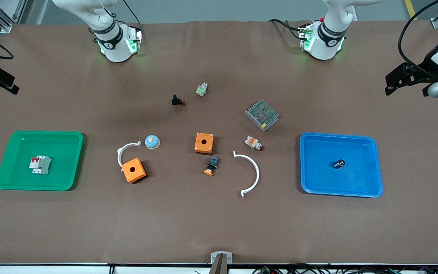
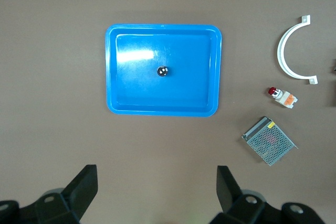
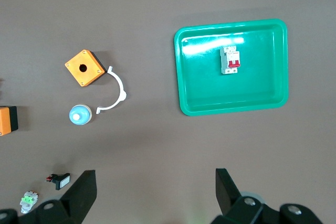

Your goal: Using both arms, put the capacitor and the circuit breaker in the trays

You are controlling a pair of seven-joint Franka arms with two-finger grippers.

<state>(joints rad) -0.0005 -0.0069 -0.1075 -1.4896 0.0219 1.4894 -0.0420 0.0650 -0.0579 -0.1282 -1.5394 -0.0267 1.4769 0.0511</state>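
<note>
Both parts sit in trays: capacitor [image 1: 338,164] below the wide-open left gripper [image 2: 157,192], breaker [image 1: 40,164] below the spread, empty right gripper [image 3: 156,195].

Two white arms rise from rounded white bases at the top edge of the front view, the right arm's base [image 1: 115,42] at upper left and the left arm's base [image 1: 323,40] at upper right. Each base wears a black band with a small white mark and glows green at its sides. Black cables trail from both (a red dot sits on the upper-right one). At the far right edge a white wrist carries the black left gripper [image 1: 403,78]. In each wrist view, two black angular fingers [image 2: 84,184] [image 3: 83,187] show screw holes.
</note>
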